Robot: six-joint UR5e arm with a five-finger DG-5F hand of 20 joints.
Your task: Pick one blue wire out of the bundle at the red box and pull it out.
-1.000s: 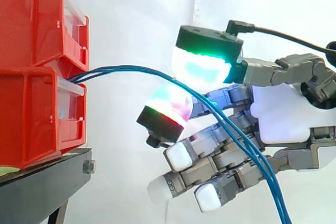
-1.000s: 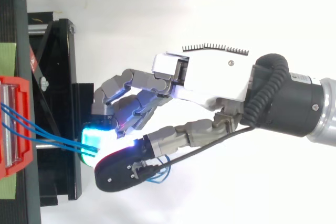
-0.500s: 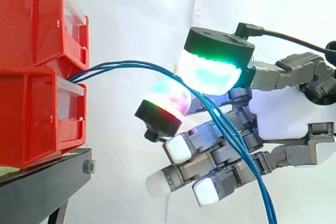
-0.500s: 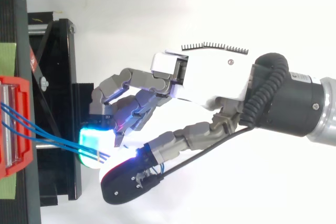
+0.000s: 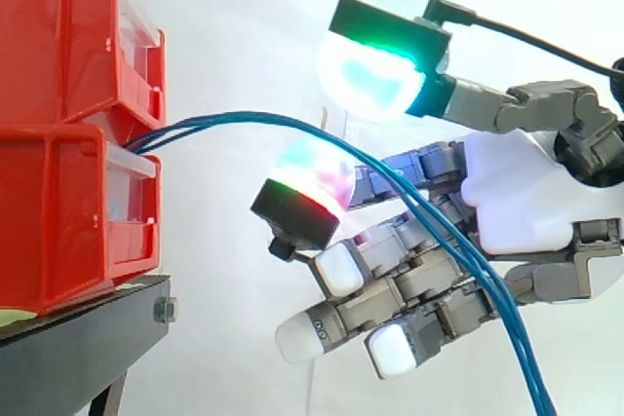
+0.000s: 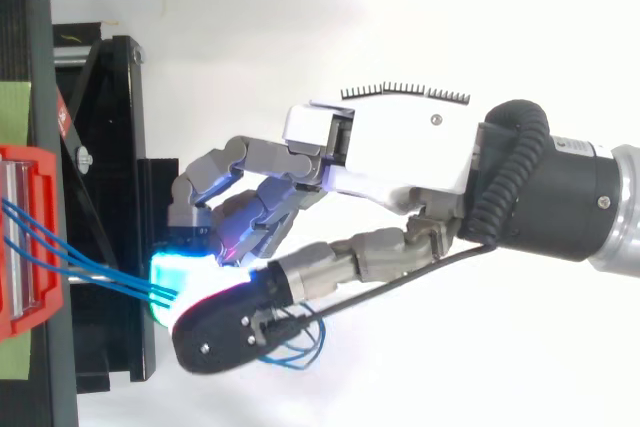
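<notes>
Hand (image 5: 526,207) at the blue wires (image 5: 244,122), nothing clamped
From the red box (image 5: 68,211) at 9 o'clock the wires run between the thumb and the fingers (image 5: 307,182), which stand apart.

red bins (image 5: 58,192): glossy plastic | stand (image 5: 68,348): matt blk metal | blue wires (image 5: 244,118): smooth

Blue wires (image 5: 234,121) across robot hand (image 5: 526,202)

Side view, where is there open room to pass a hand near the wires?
Free above the wires, between the bins and the hand; also below them, between the stand and the hand. Crowded where the wires cross the hand.
</notes>
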